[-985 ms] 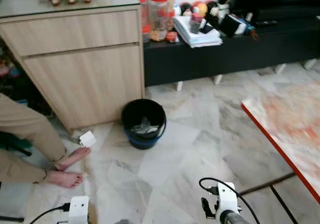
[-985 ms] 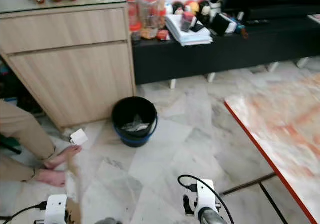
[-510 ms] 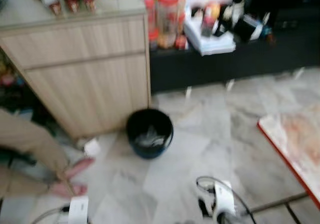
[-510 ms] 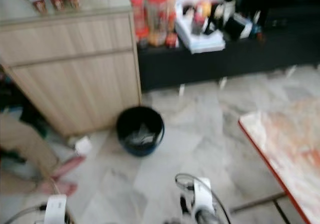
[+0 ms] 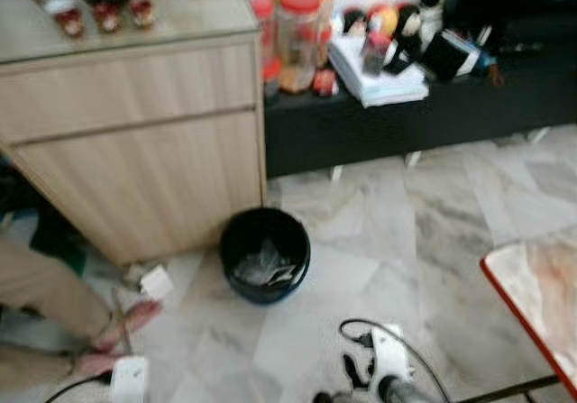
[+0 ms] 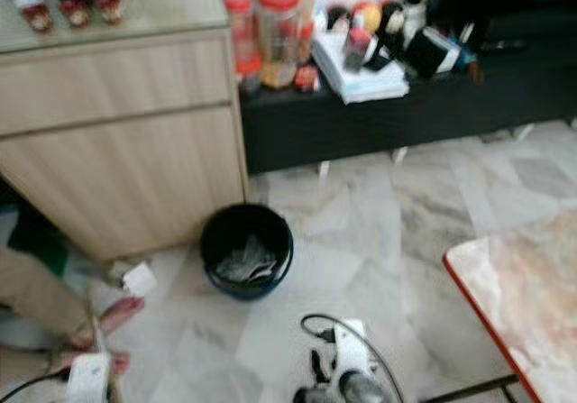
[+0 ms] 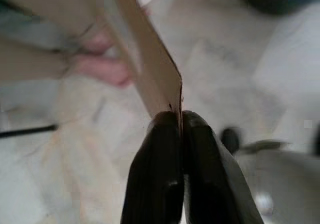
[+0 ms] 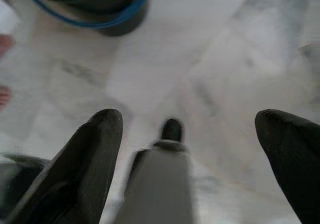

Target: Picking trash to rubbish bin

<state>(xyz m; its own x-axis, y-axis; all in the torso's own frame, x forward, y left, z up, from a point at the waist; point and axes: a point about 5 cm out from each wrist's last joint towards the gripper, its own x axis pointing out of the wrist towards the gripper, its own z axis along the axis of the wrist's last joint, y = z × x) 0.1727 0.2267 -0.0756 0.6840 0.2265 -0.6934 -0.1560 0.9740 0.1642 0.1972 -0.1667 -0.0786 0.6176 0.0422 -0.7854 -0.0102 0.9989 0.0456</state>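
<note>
From the head views, a light wooden cabinet [image 5: 135,141] stands at the left with small jars on its glass top, and a long black low bench [image 5: 424,105] runs to the right of it, loaded with red-lidded jars [image 5: 297,29], a stack of papers [image 5: 379,74] and other clutter. A black rubbish bin [image 5: 265,254] with a blue rim sits on the marble floor [image 5: 388,232] just in front of the cabinet's corner, holding crumpled pale trash. Between the robot and the bin lies open floor. To the left, a person's bare feet [image 5: 126,317] and tan trouser leg [image 5: 36,281] rest on the floor, with a small white scrap [image 5: 157,282] near the toes. A red-edged table [image 5: 541,304] juts in at the lower right.

In the left wrist view, the left gripper [image 7: 181,121] has its black fingers pressed together on a thin flat tan card [image 7: 145,68], seen edge-on and tilted, sticking out past the fingertips. The blurred feet lie beyond it.

In the right wrist view, the right gripper [image 8: 192,129] has its fingers [image 8: 95,149] spread wide with nothing between them, above the floor. The bin's blue rim [image 8: 95,21] is ahead.
</note>
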